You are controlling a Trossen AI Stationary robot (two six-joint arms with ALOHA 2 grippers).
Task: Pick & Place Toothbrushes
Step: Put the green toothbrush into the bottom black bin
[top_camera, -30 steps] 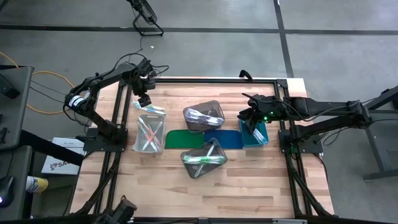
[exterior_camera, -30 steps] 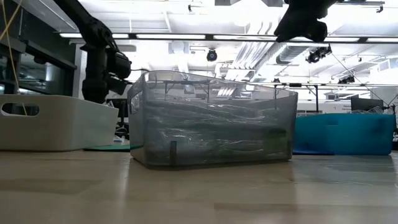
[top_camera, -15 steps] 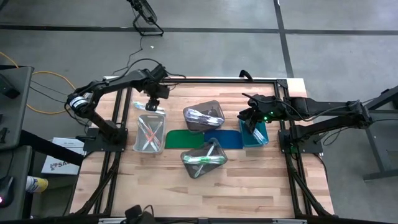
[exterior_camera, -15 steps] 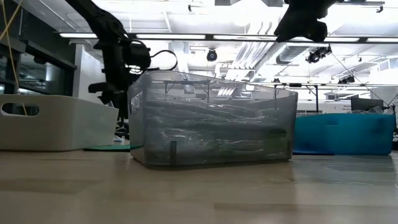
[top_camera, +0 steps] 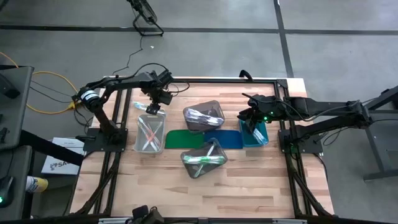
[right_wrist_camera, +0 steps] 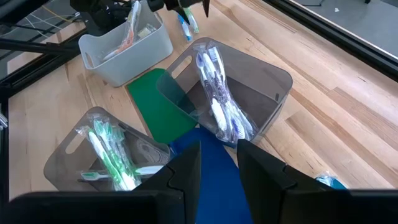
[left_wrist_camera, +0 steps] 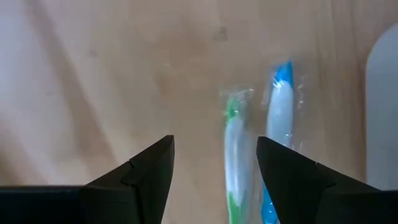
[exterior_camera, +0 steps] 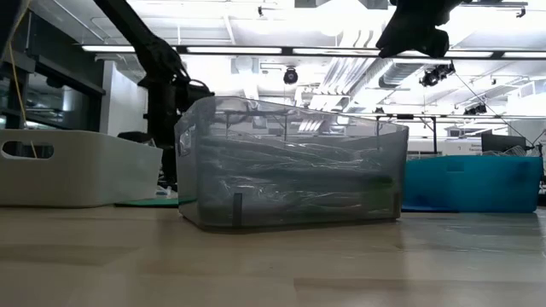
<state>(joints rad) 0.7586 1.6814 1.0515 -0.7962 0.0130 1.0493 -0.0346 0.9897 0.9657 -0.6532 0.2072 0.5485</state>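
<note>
Two wrapped toothbrushes lie flat and side by side on the wood at the far left, one green (left_wrist_camera: 232,163) and one blue (left_wrist_camera: 281,113). They are just beyond the white bin (top_camera: 149,133). My left gripper (left_wrist_camera: 214,171) hangs open above them, pointing down. The green toothbrush lies in the gap between its fingers and the blue one beside one finger. In the high view this gripper (top_camera: 154,107) is over the bin's far rim. My right gripper (right_wrist_camera: 219,168) waits, slightly open and with nothing between its fingers, high above the teal bin (top_camera: 254,134).
The white bin holds pink and teal brushes. A far clear grey bin (top_camera: 204,116) holds white-and-blue brushes, and a near one (top_camera: 203,159) holds green brushes. A green mat (top_camera: 184,139) and a blue mat (top_camera: 225,139) lie between them. Bare wood shows along the near edge.
My left gripper has swung from the far left corner toward the table's right and sunk toward the two loose toothbrushes. It rolled about its own axis as it went and stayed open. My right arm has kept still.
</note>
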